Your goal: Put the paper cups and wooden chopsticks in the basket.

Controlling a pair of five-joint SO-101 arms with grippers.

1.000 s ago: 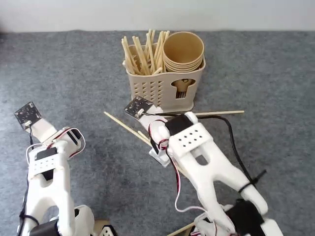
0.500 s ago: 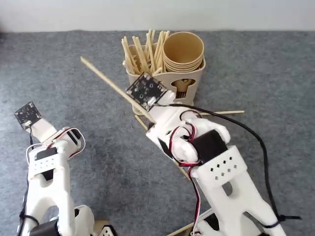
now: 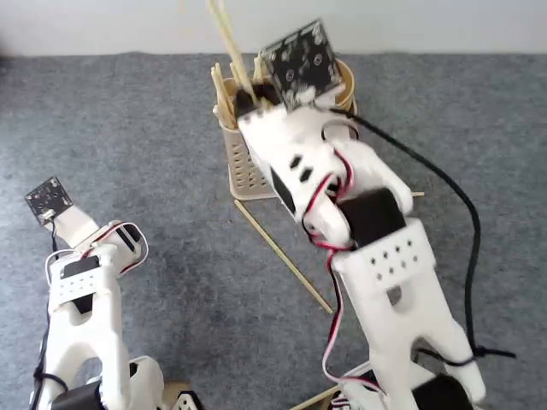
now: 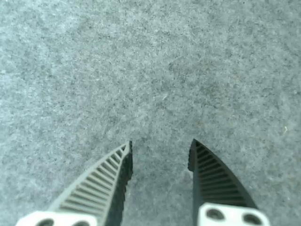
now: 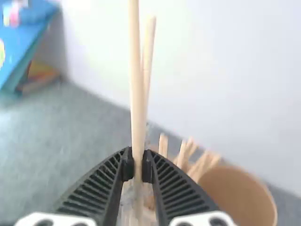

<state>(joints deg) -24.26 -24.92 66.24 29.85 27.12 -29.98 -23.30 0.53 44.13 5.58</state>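
Grey felt-like cloth (image 3: 128,128) covers the table. On it, the right arm (image 3: 376,256) stretches forward over the cream slotted basket (image 3: 249,171), while the left arm (image 3: 81,299) sits well apart near the table's near edge. The basket stands upright at the far side. A stack of paper cups (image 5: 240,197) fills one compartment and a bundle of wooden chopsticks (image 3: 222,94) leans in the other. The right gripper (image 5: 136,162) hangs above the chopstick compartment, its jaws pressed together on the held chopsticks (image 5: 136,70), two by the look, which point up out of the jaws. The left gripper (image 4: 160,150) faces bare cloth with its jaws spread and nothing between them. One loose chopstick (image 3: 282,252) lies slantwise on the cloth in front of the basket.
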